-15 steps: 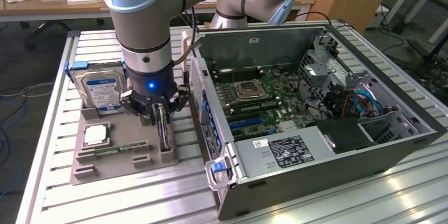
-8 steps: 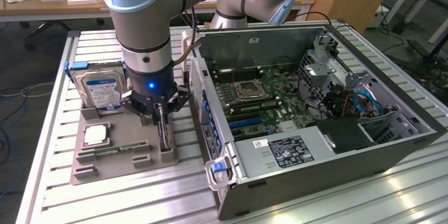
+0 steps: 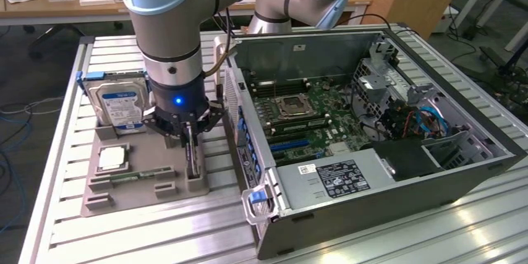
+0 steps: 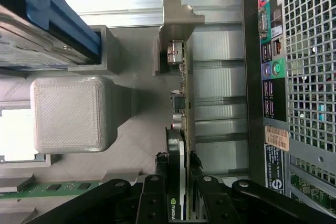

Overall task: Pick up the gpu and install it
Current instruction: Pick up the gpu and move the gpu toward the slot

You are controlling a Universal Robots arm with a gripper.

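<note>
Wrist view looks down the gpu, a slim dark circuit card with a black finned heatsink, a green board edge and a greyish metal bracket at its far end. The card stands on its long edge in a slot of a pale grey plastic holder. The black gripper straddles the near end of the card, one side against each face. It is already clamped on the card.

In the exterior view the gpu stands upright under the gripper, at the edge of the holder nearest the computer. The holder also carries a boxy silver hard drive with a blue-and-white label, a square silver processor chip and a narrow green memory stick, all apart from the gripper. The holder lies on a slatted aluminium worktop.

Just beside it, to the exterior view's right, lies an open black tower computer case with its green motherboard exposed.

As a judgement, the task is at its start. The arm has reached the card, but the card is not yet lifted out of its slot. The pick-up, the carry to the case and the seating on the motherboard all remain.
</note>
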